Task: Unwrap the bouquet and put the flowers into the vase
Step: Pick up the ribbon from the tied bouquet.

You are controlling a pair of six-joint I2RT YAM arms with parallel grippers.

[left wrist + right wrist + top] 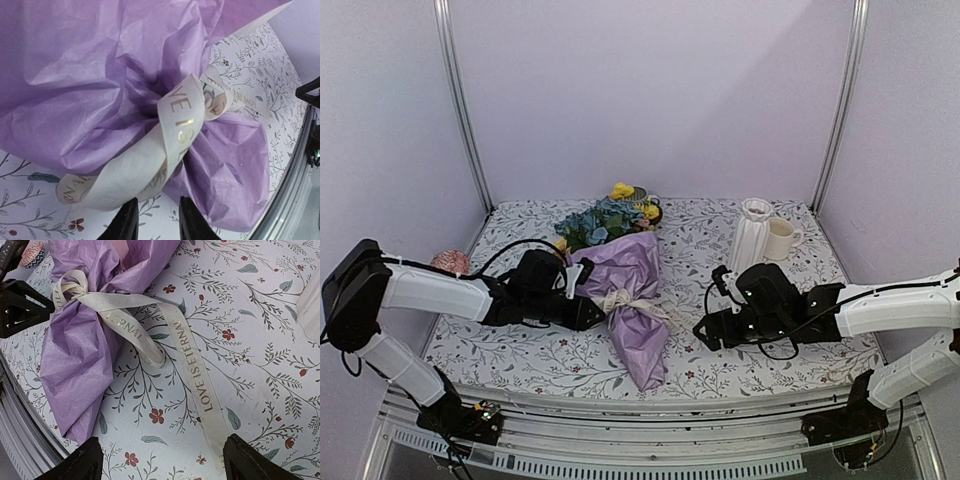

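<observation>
The bouquet (630,290) lies on the table in crinkled lilac paper (100,75), its flowers (610,215) pointing to the back. A cream ribbon (180,115) is tied round its waist. One tail of the ribbon (192,365), printed "LOVE IS ETERNAL", trails across the cloth. My left gripper (590,312) sits at the bouquet's left side, just short of a ribbon loop, its jaws a little apart over bare cloth (156,220). My right gripper (705,330) hovers right of the bouquet, wide open (160,460), with the ribbon tail's end near its right finger. The white ribbed vase (752,235) stands at the back right.
A cream mug (780,238) stands right beside the vase. A small striped cup (32,255) sits at the table's left edge, behind my left arm. The table's metal front rail (650,415) runs just below the bouquet's wrapped stem end.
</observation>
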